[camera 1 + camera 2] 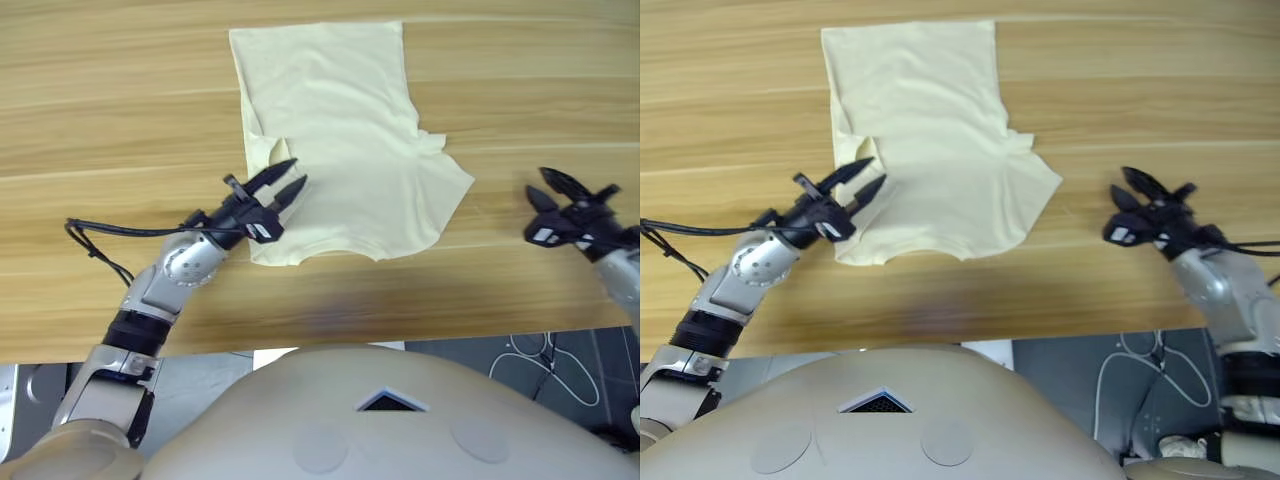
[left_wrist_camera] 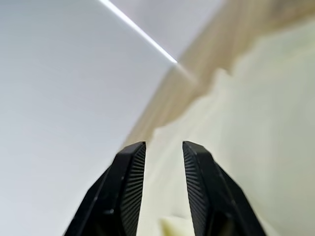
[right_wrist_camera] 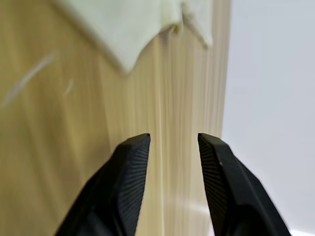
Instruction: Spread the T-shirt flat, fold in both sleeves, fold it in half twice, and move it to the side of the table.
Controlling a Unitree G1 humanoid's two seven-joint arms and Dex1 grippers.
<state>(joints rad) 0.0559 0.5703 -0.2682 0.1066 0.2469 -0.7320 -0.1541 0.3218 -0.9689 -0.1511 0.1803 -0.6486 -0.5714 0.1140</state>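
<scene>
- Currently the pale yellow T-shirt (image 1: 340, 130) lies flat on the wooden table (image 1: 120, 100), occupying the upper centre of the left eye view, with its hem toward the top of the frame and its neckline (image 1: 340, 253) toward the bottom.
- The sleeve on the left of the frame (image 1: 262, 150) appears to be turned in over the body of the shirt. The right sleeve (image 1: 448, 180) projects outward toward centre right.
- The left gripper (image 1: 297, 172) hovers over the lower left part of the shirt. Its fingers stand a narrow gap apart and hold nothing.
- The right gripper (image 1: 537, 183) sits at the right edge of the frame over bare wood, well apart from the shirt. Its fingers are spread and empty.
- Judged step in hand: folding in the right sleeve.
- The right gripper should approach the sleeve tip low and level with the table, then close on the outer corner of the cloth only, so that the body layer beneath is not pinched.
- The sleeve should be lifted just enough to clear the surface and carried across toward the shirt's midline, giving a fold line parallel to the side seam.
- The left gripper may press on the shirt body to stop the thin fabric sliding on the smooth wood.
- Release should follow only once the sleeve rests flat.
</scene>
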